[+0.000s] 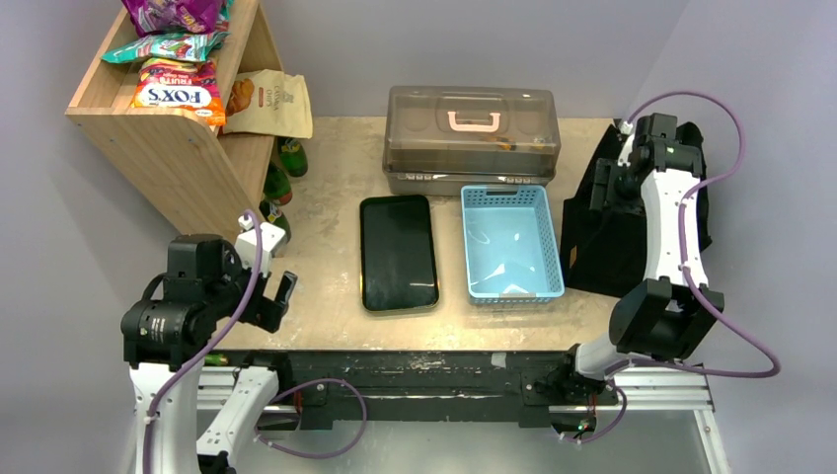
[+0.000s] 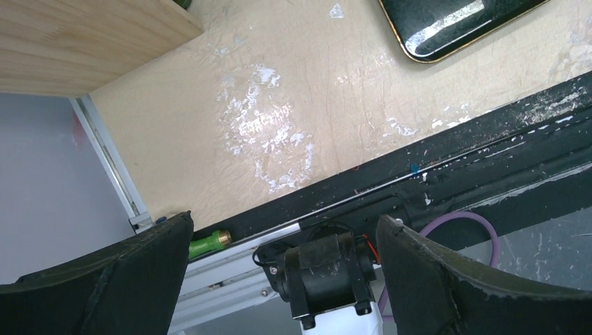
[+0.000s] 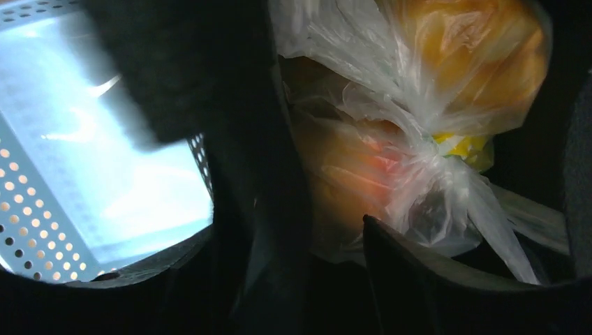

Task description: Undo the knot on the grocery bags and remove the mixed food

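While the left hand (image 1: 279, 296) hung open and empty over the near left corner of the surface (image 1: 331, 247), the work lay toward the far right corner. There the right hand (image 3: 293, 279) was down in the black fabric bag (image 1: 592, 242), its jaws spread, gripping nothing, and apparently straddling the fabric wall. The grocery bag (image 3: 377, 63) sat inside that black bag, not yet untied. Its knot (image 3: 427, 157) was just ahead of one finger, and the mixed food (image 3: 468, 49) showed as orange and golden lumps through the film. To do the step well, the hand probably needed to clear the fabric wall and bring both fingers inside. It should then close on the twisted neck alone, not on the thin film over the food, which looked liable to tear.
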Controlling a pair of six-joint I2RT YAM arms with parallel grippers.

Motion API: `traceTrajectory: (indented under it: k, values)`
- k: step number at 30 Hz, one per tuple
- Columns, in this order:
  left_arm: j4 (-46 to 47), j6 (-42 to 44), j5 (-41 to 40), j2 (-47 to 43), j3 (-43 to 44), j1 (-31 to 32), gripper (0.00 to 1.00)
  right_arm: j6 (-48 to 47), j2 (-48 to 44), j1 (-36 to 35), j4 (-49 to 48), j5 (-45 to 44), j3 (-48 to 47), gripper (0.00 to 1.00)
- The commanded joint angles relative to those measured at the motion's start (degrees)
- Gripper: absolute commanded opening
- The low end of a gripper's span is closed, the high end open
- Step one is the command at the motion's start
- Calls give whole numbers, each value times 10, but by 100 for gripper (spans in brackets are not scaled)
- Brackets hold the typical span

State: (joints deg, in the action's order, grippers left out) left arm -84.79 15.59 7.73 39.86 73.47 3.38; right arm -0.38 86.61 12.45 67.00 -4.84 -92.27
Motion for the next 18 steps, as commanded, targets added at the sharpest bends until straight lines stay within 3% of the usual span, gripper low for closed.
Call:
traceTrajectory:
  k: [1, 2, 5, 13, 18]
  values:
    - [21, 5, 5, 7, -4, -4, 100, -32, 3, 28, -21, 46, 17, 54]
    - [20, 7, 6, 7, -4, -4, 100, -36, -1, 31, -17, 47, 11, 33]
    - [25, 7, 9, 11, -4, -4, 100, -42, -26, 37, -12, 56, -27, 0]
    - [31, -4, 36, 29, -3, -4, 100, -70, -102, 38, -49, 18, -131, 0]
    - [34, -6, 39, 37, 0, -4, 100, -122, -113, 38, -52, 19, -88, 0]
